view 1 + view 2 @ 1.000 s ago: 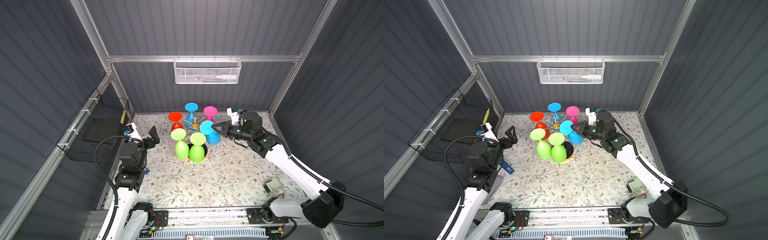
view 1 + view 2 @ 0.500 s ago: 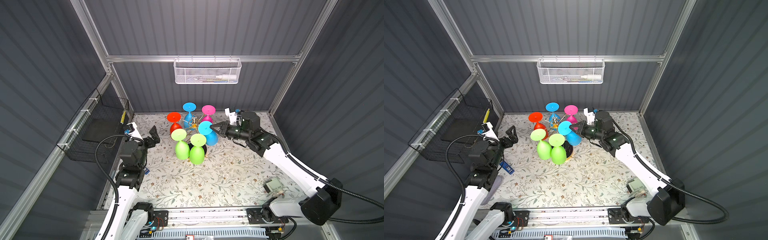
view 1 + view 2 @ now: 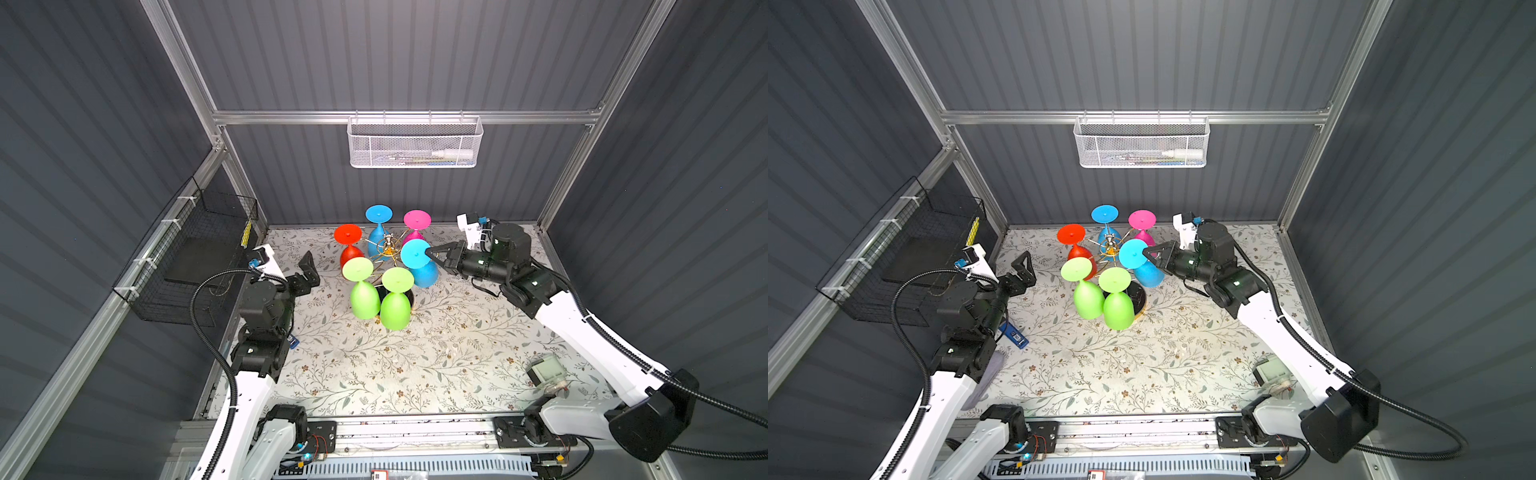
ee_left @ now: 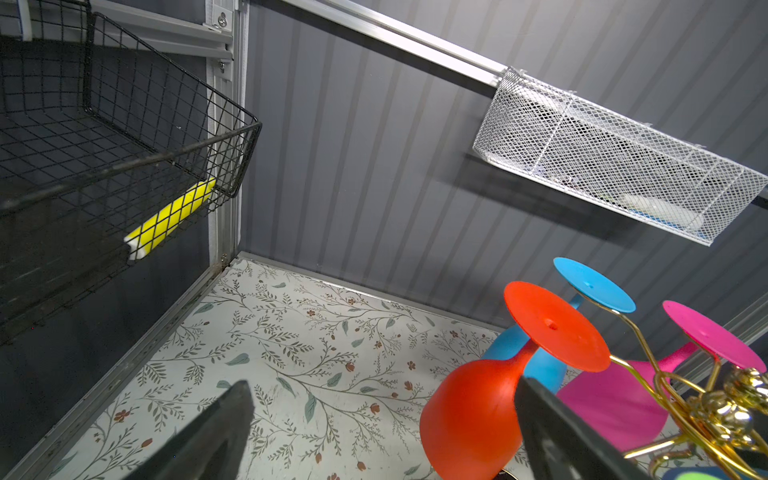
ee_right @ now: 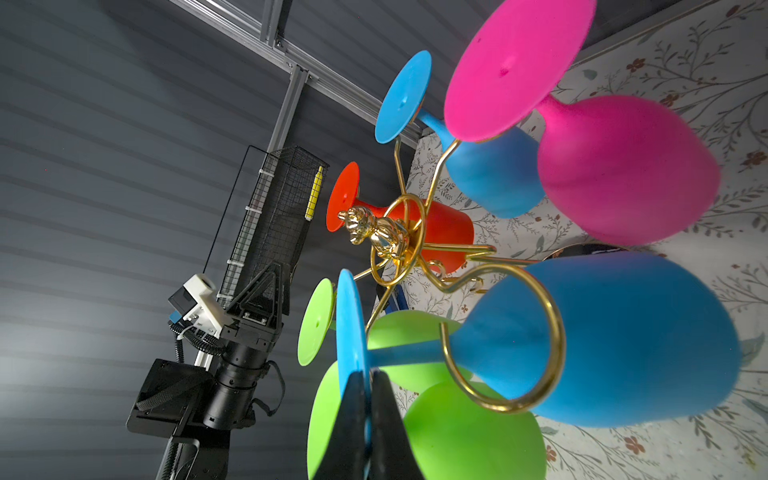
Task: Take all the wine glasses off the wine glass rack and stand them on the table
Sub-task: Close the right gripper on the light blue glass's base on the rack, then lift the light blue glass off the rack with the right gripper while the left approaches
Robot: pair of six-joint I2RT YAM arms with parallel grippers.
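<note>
The gold wine glass rack [image 3: 387, 249] stands at the back middle of the flowered mat on its black base [image 3: 1138, 297]. Several coloured glasses hang on it upside down. My right gripper [image 3: 432, 254] is shut on the rim of the foot of the near blue wine glass [image 3: 424, 272]. In the right wrist view the right gripper [image 5: 368, 399] pinches that blue foot disc, and the stem still runs through a gold ring [image 5: 503, 336]. My left gripper [image 3: 309, 270] stands open to the left of the rack, holding nothing. The red glass [image 4: 469, 411] shows beside one finger [image 4: 552, 432].
Also on the rack are a red glass [image 3: 349, 249], a second blue one [image 3: 378, 232], a pink one [image 3: 415, 226] and two green ones [image 3: 365, 293]. A black wire basket [image 3: 199, 257] hangs on the left wall and a white mesh basket [image 3: 415, 143] on the back wall. A small device [image 3: 546, 372] lies front right.
The right wrist has shifted very slightly; its grip on the blue glass's foot is unchanged. The left arm has not moved.
</note>
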